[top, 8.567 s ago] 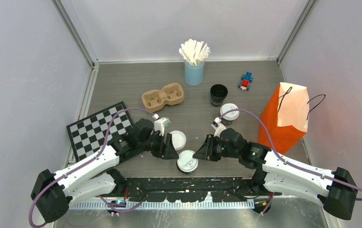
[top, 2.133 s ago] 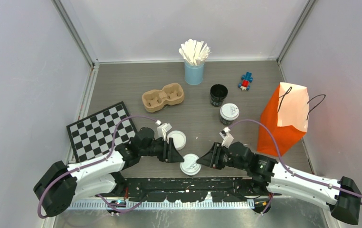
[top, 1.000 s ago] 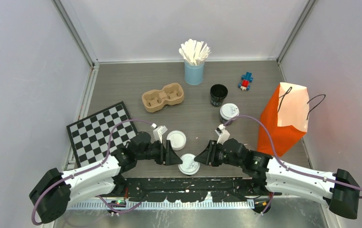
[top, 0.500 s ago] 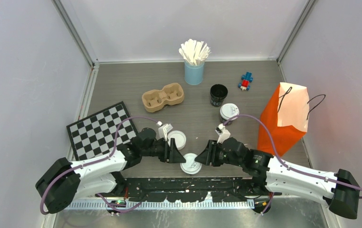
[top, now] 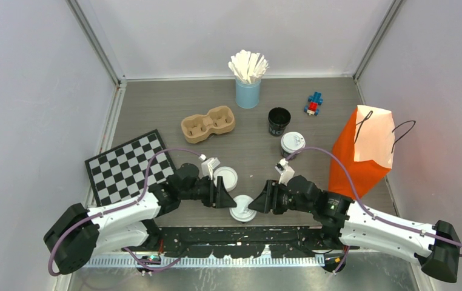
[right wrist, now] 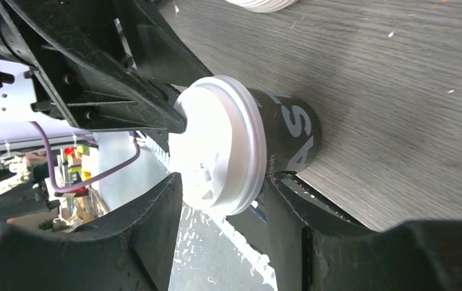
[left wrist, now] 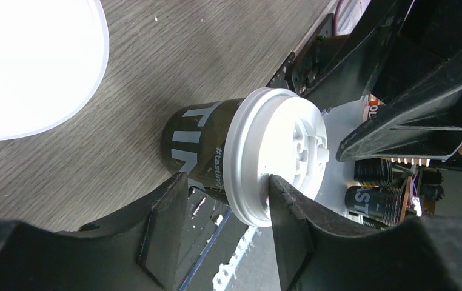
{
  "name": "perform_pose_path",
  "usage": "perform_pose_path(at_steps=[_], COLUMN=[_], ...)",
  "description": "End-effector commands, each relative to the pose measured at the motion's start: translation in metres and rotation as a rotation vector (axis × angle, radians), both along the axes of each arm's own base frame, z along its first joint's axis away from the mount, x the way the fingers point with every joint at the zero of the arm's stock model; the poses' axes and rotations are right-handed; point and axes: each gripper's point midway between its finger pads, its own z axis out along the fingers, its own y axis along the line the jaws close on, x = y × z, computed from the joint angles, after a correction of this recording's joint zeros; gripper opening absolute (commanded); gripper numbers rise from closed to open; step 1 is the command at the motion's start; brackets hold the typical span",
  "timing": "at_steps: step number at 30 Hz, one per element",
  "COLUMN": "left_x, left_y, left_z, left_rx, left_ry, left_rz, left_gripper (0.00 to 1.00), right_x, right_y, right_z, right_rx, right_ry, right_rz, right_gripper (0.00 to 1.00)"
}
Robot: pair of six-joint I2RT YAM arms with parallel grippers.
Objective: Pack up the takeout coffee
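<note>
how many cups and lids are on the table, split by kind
lidded black cups: 2
open black cup: 1
loose white lid: 1
blue stirrer cup: 1
total: 5

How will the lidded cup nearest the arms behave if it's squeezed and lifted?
The lidded cup looks like paper, so a hard squeeze would probably dent it. The lid looks only pressed on; lifting by it may pop it off. Near the table edge, a push might topple it.
</note>
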Motion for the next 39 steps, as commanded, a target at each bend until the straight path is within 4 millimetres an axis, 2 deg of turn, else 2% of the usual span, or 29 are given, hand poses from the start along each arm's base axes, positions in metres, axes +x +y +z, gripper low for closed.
perform_pose_path(at_steps=[1,7,13,20,24,30,35,39], left_x=[0.001,0.0,0.0,-0.003,-0.005,-0.005,-0.008,-0.008], left_y=[0.009,0.007,0.006,0.015,0.019,0.02,0.022,0.02], left_z=[-0.018,-0.016,-0.016,-0.03,-0.035,-0.045,-0.047,-0.034], left_rx=[0.086,0.084,0.088,0.137,0.149,0.152,0.136,0.098], left_ry=[-0.008,-0.012,-0.013,0.004,0.012,0.023,0.036,0.014], left_rz=[0.012,0.009,0.005,0.014,0.022,0.037,0.05,0.041], left_gripper=[0.52,0.52,0.52,0.51,0.5,0.5,0.48,0.49], right_x=[-0.003,-0.009,-0.018,-0.026,-0.026,-0.029,-0.024,-0.014], right_y=[0.015,0.022,0.017,-0.01,-0.025,-0.036,-0.024,-0.009], right_z=[0.026,0.016,-0.023,-0.064,-0.079,-0.101,-0.092,-0.066], right_rx=[0.103,0.11,0.075,0.018,-0.03,-0.13,-0.147,-0.104], right_ry=[-0.009,0.023,0.102,0.142,0.139,0.151,0.114,0.061], right_rz=[0.039,0.057,0.041,-0.015,-0.044,-0.044,-0.008,-0.002], right_gripper=[0.57,0.53,0.46,0.43,0.42,0.42,0.42,0.42])
